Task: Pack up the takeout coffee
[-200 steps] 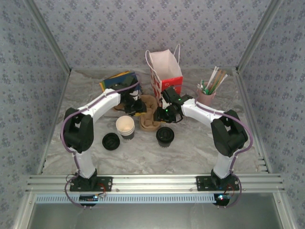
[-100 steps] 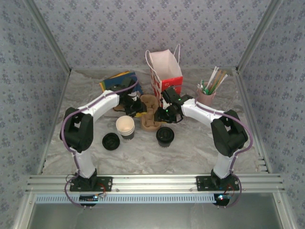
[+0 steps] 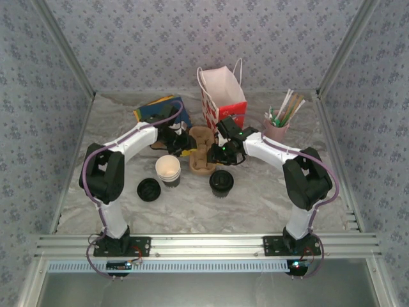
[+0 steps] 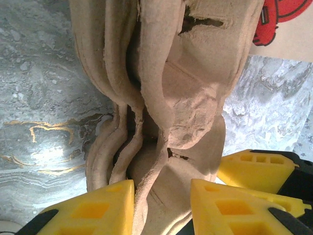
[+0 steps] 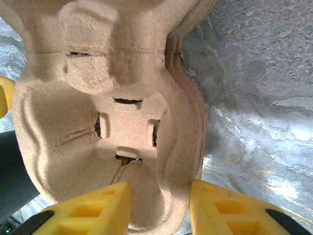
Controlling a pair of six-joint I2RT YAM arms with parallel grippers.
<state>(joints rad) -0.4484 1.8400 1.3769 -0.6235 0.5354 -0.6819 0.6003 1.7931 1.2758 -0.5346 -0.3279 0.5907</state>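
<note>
Takeout coffee [image 3: 221, 181] upright on desk [image 3: 268, 198], black lid on, at 5 o'clock of the pulp carrier stack [image 3: 200, 155], just beside it, clear of both arms; left end effector [image 3: 185, 144] clamped on the stack's 9 o'clock edge, yellow fingers [image 4: 95, 208] either side of the pulp wall; right end effector [image 3: 215, 153] clamped on the 3 o'clock edge, same pinch on the rim; lidless cup stack [image 3: 168, 169] at 8 o'clock of the carriers; loose lid [image 3: 148, 189] at 9 o'clock of the coffee, well apart; paper bag [image 3: 223, 96] standing open at 12 o'clock; straw cup [image 3: 277, 130] at 2 o'clock.
</note>
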